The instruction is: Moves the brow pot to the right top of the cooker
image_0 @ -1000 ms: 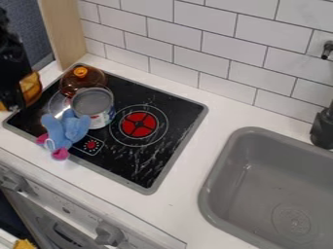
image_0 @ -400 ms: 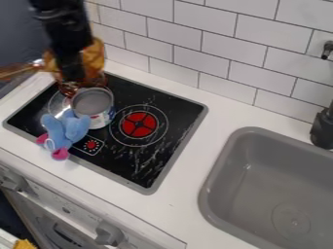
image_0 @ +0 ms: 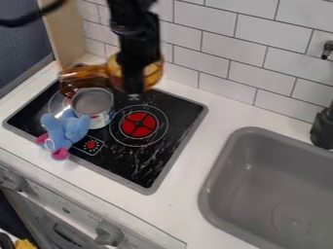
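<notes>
Camera view, notes from my station. Subway-tiled wall (image_0: 221,58) behind, white counter (image_0: 179,211) below it. Black cooktop (image_0: 153,163) set into the counter, grey sink (image_0: 267,170) to its right.

My arm (image_0: 133,24) comes in from the top edge and hangs close to upright, between camera and wall, over the back of the cooktop. Gripper (image_0: 133,80) points down, just behind the red-centred burner (image_0: 138,124). Jaws clamped on the amber-brown pot (image_0: 155,74); I read its bowl as behind them, long handle (image_0: 81,72) sticking out left. Can't tell how high the pot sits over the glass.

Left side of the cooktop is crowded. Amber glass vessel (image_0: 67,87) at the back left, under the handle in my view; can't tell if they touch. Open tin can (image_0: 94,103) just in front of it, left of the burner. Blue plush toy (image_0: 68,127) with pink ends slumped at the front left edge, by the control dial. 2 grey knobs (image_0: 109,234) on the panel below.
</notes>
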Motion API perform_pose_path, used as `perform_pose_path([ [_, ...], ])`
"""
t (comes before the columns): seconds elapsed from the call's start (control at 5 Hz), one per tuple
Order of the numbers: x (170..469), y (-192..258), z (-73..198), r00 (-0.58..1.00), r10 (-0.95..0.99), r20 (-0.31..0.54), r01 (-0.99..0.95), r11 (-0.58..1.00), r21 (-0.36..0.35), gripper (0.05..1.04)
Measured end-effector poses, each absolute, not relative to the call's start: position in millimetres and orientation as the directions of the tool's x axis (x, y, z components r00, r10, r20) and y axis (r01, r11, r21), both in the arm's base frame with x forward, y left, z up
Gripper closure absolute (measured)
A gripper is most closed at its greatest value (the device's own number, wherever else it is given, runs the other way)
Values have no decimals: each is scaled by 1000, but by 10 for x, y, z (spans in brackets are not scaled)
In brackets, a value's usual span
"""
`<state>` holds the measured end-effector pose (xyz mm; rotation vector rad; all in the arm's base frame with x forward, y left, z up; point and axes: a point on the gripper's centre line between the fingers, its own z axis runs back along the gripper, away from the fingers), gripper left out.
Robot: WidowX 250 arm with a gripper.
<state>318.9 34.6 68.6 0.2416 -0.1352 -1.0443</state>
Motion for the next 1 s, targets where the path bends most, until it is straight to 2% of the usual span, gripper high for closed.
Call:
perform_pose_path([
  [0.2,3351,105,562,469,-883,-24,846,441,298,1009],
  [0.6,3412,-65,192,410,-910,-57,886,383,263,1009],
  [1.0,3421,-103,80,377,-923,-75,902,348,254,989],
])
